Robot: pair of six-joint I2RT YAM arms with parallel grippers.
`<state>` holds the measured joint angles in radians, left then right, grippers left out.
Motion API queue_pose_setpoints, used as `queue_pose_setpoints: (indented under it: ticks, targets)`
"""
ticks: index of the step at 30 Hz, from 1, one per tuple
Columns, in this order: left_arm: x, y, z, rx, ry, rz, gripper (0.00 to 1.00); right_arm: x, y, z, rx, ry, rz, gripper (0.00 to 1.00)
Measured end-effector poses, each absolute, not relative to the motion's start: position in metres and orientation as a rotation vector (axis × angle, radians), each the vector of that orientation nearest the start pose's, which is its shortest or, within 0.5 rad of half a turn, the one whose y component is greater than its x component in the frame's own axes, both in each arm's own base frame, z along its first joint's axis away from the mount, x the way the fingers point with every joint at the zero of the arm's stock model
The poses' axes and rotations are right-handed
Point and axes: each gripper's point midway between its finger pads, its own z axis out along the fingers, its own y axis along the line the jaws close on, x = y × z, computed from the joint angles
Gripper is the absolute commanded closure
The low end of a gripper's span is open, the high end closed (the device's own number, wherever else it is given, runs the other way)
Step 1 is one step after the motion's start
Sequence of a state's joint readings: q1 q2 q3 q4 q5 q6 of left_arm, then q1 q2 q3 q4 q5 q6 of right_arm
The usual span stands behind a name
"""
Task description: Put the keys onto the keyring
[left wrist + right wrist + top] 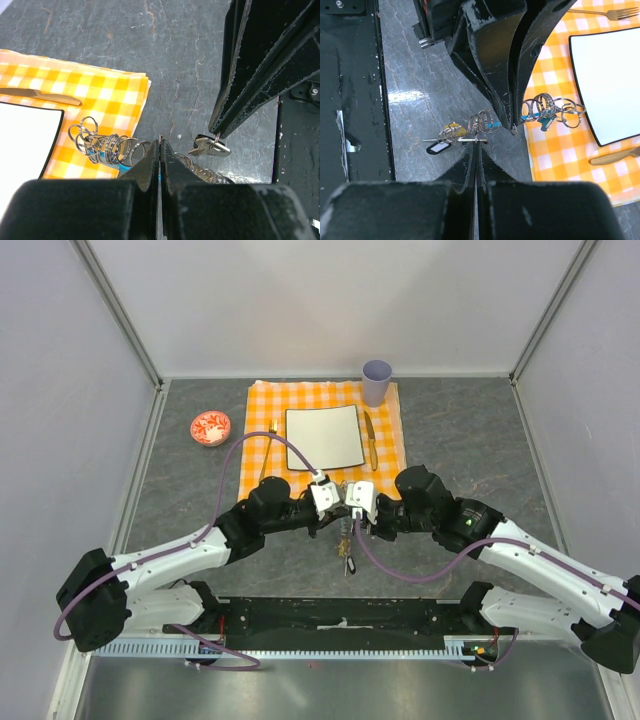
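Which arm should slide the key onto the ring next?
Right: the right fingers pinch a key, close beside the keyring that the left fingers hold.

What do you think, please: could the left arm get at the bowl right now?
Probably not yet: the way to the bowl looks free, but the left claw is shut on the keyring.

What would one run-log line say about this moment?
left gripper: shut on keyring | right gripper: shut on key | place: beside checked placemat
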<state>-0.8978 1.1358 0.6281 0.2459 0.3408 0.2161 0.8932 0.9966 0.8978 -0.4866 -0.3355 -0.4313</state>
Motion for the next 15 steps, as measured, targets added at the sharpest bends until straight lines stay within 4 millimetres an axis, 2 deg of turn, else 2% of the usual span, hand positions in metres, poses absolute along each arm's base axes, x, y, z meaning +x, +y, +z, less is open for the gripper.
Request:
queue_pose_setpoints:
  ticks: [8, 15]
  targets:
    - [0.190, -0.321, 0.184, 1.176, 1.419, -0.798, 0.98, 0.170, 0.261, 0.200, -1.453, 1.620, 0.567, 1.00]
    - [0.181, -0.316, 0.183, 1.179, 1.336, -0.815, 0.98, 0.177, 0.255, 0.206, -1.391, 1.620, 0.519, 1.00]
